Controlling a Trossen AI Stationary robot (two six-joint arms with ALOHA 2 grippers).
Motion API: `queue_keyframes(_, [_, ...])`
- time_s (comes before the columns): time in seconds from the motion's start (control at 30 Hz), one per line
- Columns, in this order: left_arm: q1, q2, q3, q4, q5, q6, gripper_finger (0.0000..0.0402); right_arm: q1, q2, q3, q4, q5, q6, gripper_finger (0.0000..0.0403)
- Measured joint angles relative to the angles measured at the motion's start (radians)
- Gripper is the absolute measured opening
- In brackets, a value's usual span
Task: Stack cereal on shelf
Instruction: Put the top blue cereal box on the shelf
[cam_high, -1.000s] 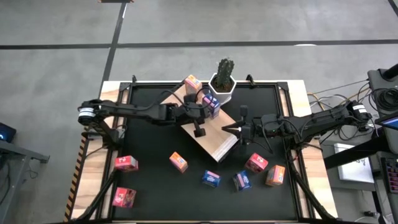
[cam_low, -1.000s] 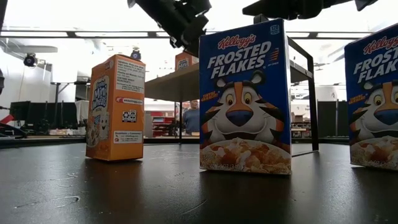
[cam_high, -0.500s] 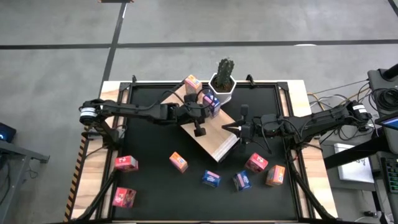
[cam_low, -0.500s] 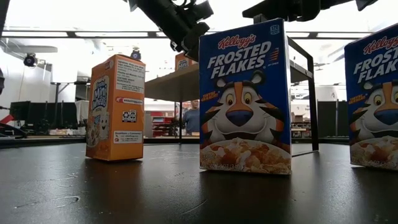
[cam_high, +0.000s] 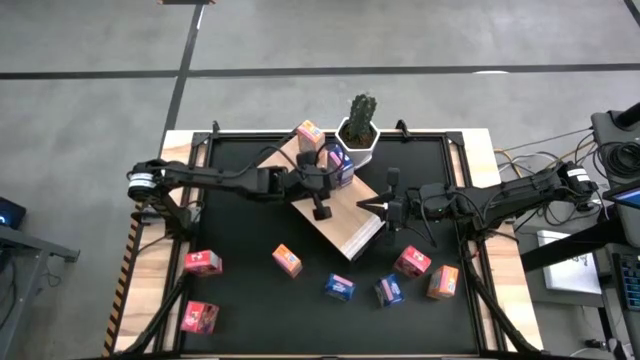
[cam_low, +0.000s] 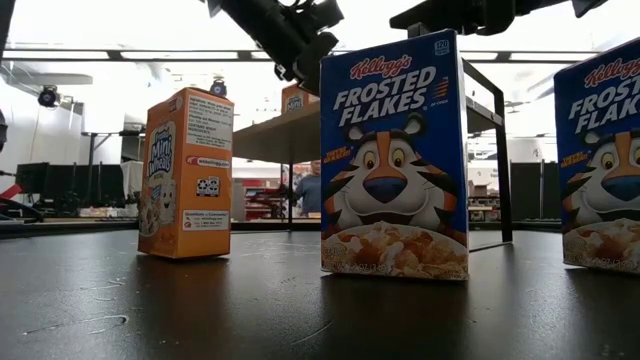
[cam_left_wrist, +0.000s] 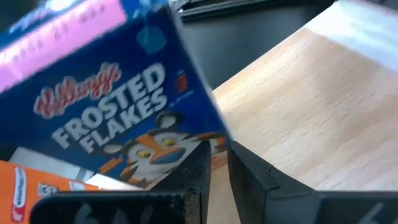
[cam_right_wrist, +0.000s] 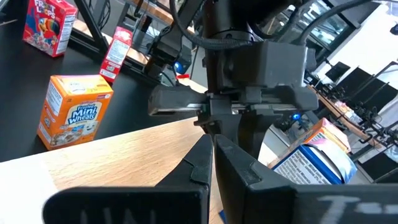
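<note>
High view: left gripper (cam_high: 327, 176) over shelf (cam_high: 345, 232), fingers closed, blue cereal box (cam_high: 339, 166) just ahead.

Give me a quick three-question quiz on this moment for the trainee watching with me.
1. True or false: the Frosted Flakes box right in front of the left gripper is on the shelf.
2. How many cereal boxes sit on the black tabletop, off the shelf? A) five B) seven C) nine
3. Fill in: the right gripper, over the shelf's right side, has its fingers ____ (open or shut).

Key: 1 true; 2 B; 3 shut.
</note>
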Motion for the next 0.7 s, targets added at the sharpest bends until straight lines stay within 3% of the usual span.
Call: queue_keyframes(0.7, [-0.002, 0.000, -0.001, 0.066, 0.015, -0.010, 0.0038, 0.000, 0.000, 0.000, 0.001, 0.000, 0.001, 0.0009])
